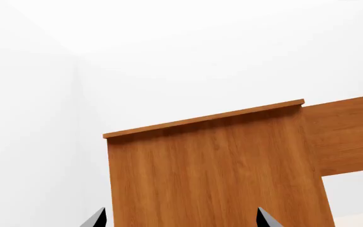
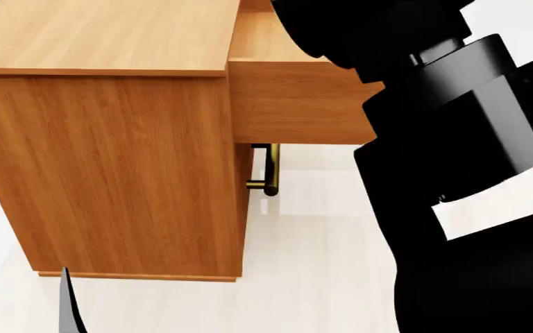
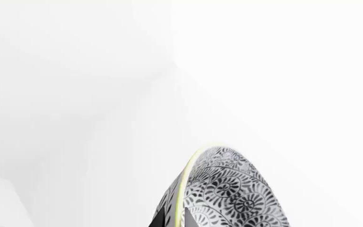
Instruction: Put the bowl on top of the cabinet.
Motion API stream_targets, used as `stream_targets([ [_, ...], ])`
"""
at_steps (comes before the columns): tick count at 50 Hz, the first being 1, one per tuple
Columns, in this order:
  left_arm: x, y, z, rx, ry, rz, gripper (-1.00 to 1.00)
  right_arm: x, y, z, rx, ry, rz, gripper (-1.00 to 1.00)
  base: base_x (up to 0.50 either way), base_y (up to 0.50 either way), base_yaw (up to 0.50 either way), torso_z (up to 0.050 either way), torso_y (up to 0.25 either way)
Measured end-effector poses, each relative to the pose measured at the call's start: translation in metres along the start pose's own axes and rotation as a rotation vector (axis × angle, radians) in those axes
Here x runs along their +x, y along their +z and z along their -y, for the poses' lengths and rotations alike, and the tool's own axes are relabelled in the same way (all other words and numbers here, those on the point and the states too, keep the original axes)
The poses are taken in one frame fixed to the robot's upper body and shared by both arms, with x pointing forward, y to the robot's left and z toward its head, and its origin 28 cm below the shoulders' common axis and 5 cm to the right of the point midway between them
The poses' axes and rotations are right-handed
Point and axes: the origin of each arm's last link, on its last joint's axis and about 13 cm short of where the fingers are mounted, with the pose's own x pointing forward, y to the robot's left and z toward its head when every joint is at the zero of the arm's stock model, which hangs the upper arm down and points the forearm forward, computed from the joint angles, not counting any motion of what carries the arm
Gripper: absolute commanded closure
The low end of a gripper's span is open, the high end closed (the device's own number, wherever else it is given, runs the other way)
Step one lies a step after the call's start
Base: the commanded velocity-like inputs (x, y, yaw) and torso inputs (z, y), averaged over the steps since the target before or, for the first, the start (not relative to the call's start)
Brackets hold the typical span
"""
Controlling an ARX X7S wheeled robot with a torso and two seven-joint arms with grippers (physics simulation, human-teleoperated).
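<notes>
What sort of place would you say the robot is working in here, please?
Probably a bare simulated room, not a furnished home: plain white walls, a pale glossy floor, and one tall orange-brown wood-grain cabinet with a brass bar handle. Nothing else furnishes it.

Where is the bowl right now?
The bowl shows only in the right wrist view, its rim pinched by the right gripper against blank white; it's not on the cabinet.

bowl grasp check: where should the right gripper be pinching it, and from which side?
On the rim. The right wrist view shows the bowl edge-on with the right gripper straddling its thin pale rim, one finger inside, one outside. The round, deep wall offers no other pinchable edge, so coming over the rim looks best.
</notes>
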Motion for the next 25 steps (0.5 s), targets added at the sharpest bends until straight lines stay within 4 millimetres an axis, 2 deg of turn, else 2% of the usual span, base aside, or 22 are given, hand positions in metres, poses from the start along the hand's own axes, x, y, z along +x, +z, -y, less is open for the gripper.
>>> stream_targets([
  [13,0.000,0.001,-0.001,-0.011,0.003,0.000,-1.00,0.016,0.024,-0.005,0.353,-0.002,0.042,1.00,0.00,0.00,0.00,0.000,0.001],
  [25,-0.001,0.003,0.000,-0.027,0.003,0.000,-1.00,0.022,0.034,-0.014,0.501,-0.001,0.056,1.00,0.00,0.00,0.00,0.000,0.000],
])
